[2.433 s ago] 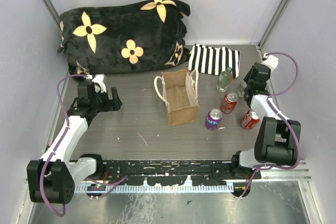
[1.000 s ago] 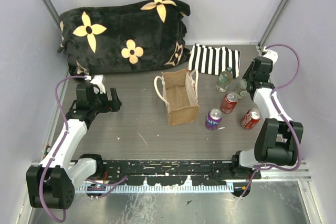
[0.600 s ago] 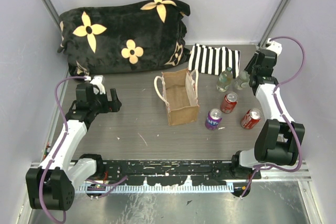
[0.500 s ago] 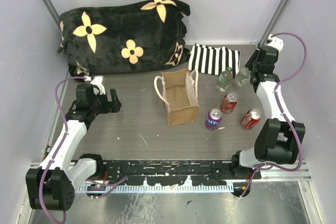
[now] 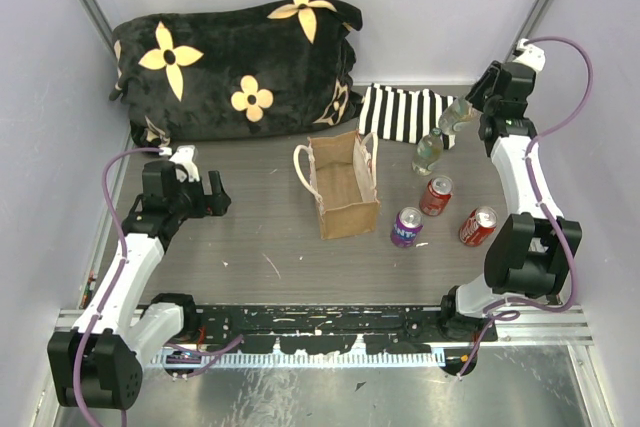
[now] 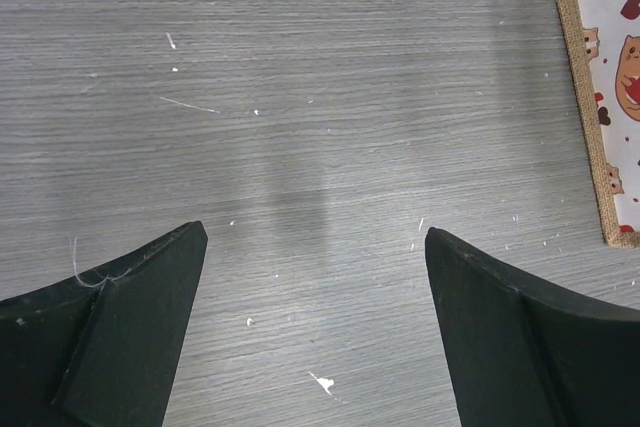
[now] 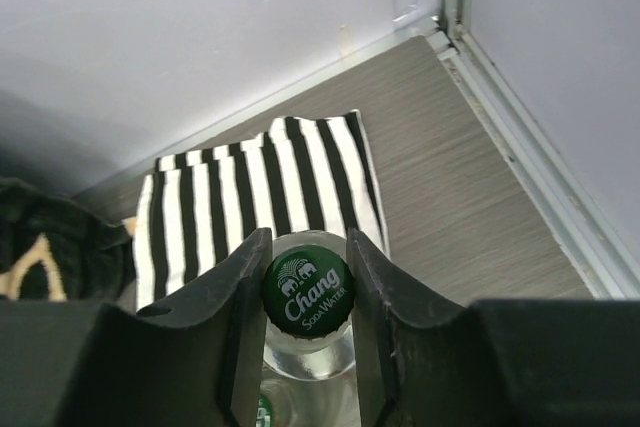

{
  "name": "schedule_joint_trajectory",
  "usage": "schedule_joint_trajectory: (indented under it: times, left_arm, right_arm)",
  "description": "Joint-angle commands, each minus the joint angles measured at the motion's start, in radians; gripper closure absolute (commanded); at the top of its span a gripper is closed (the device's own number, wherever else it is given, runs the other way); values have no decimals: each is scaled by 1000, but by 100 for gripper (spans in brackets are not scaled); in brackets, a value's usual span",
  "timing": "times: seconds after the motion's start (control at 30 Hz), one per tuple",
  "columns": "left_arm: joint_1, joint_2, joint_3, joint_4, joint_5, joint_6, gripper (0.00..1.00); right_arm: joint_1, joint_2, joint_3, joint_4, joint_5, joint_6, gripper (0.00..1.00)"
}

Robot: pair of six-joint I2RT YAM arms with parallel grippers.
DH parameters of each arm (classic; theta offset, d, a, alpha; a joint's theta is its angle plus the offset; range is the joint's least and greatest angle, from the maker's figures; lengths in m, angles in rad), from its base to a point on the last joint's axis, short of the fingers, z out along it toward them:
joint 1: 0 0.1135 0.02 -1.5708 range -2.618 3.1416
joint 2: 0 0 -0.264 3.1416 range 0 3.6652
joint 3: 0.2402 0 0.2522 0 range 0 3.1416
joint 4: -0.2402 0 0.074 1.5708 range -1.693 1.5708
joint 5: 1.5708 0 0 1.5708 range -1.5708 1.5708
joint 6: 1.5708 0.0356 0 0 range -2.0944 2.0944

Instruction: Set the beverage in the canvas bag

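My right gripper (image 5: 462,112) is shut on the neck of a clear glass bottle (image 5: 450,119) with a green "Chang" cap (image 7: 308,290) and holds it raised near the back right corner, over the edge of the striped fabric. In the right wrist view the gripper (image 7: 308,239) clamps the cap on both sides. The tan canvas bag (image 5: 343,185) with cream handles stands open at the table's middle, well left of the bottle. My left gripper (image 5: 208,193) is open and empty, left of the bag; in the left wrist view the gripper (image 6: 315,232) hangs over bare table, the bag's edge (image 6: 590,97) at the right.
A second glass bottle (image 5: 428,152) stands right of the bag. Two red cans (image 5: 435,195) (image 5: 477,226) and a purple can (image 5: 406,227) stand in front of it. Striped fabric (image 5: 400,114) lies at the back; a black flowered cushion (image 5: 235,67) fills the back left.
My right gripper took hold of the glass bottle at the right, lifted it and carried it back and up. The left arm barely moved.
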Motion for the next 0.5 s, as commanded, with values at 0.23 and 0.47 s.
schedule_joint_trajectory:
  times: [0.23,0.47]
  left_arm:
    - [6,-26,-4,-23,19,-2,2]
    - [6,-27,-7,-24,18,-2,2]
  right_arm:
    - [80,27,249,232,-95,172,99]
    - [178,83,365,245,-113,203,99]
